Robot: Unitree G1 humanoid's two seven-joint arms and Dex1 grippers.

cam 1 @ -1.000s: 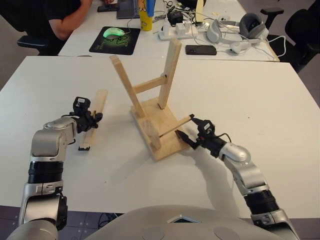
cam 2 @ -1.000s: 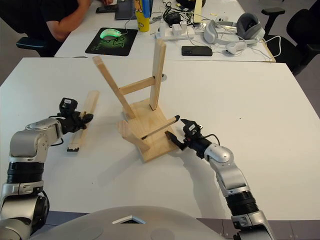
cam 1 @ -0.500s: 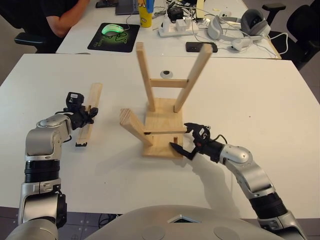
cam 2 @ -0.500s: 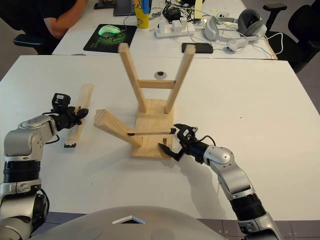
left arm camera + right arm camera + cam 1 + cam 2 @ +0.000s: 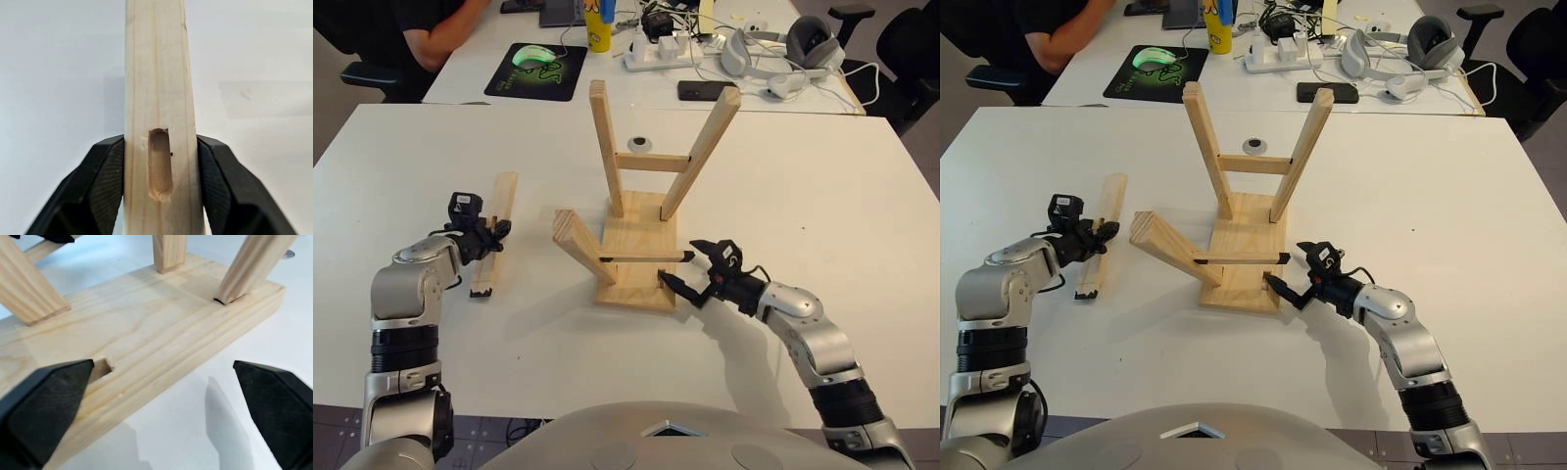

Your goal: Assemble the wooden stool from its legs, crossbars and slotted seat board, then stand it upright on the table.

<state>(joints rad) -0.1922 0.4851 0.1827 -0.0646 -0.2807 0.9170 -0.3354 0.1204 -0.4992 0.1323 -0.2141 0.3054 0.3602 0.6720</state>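
The seat board [image 5: 634, 286] lies flat on the white surface [image 5: 803, 196], underside up, with its long axis running away from the robot. There are four legs in all: three are seated in the board and one is loose.

Of the seated three, the far-left leg [image 5: 605, 147] and the far-right leg [image 5: 703, 149] rise from the board's far end. They lean apart toward their tops and are joined by the upper crossbar [image 5: 653, 163], which runs level from left to right. The leaning leg [image 5: 576, 242] stands at the near end and tips outward to the robot's left. From it the lower crossbar [image 5: 641, 258] runs level to the right, and its free end sits just beside the right hand [image 5: 681, 262]. I cannot tell whether the two touch. That makes two crossbars and one board.

The right hand is released, its fingers spread wide at the board's near right corner. In the wrist view the board's edge lies between them, with an empty slot [image 5: 101, 368] beside one finger.

The loose leg [image 5: 499, 201] lies flat, well to the left of the board, its long axis pointing away from the robot and slanting slightly right. The left hand [image 5: 489, 235] is clenched across it near its middle, with a finger pressed to each side. An oval mortise [image 5: 160, 165] faces up between the fingers.
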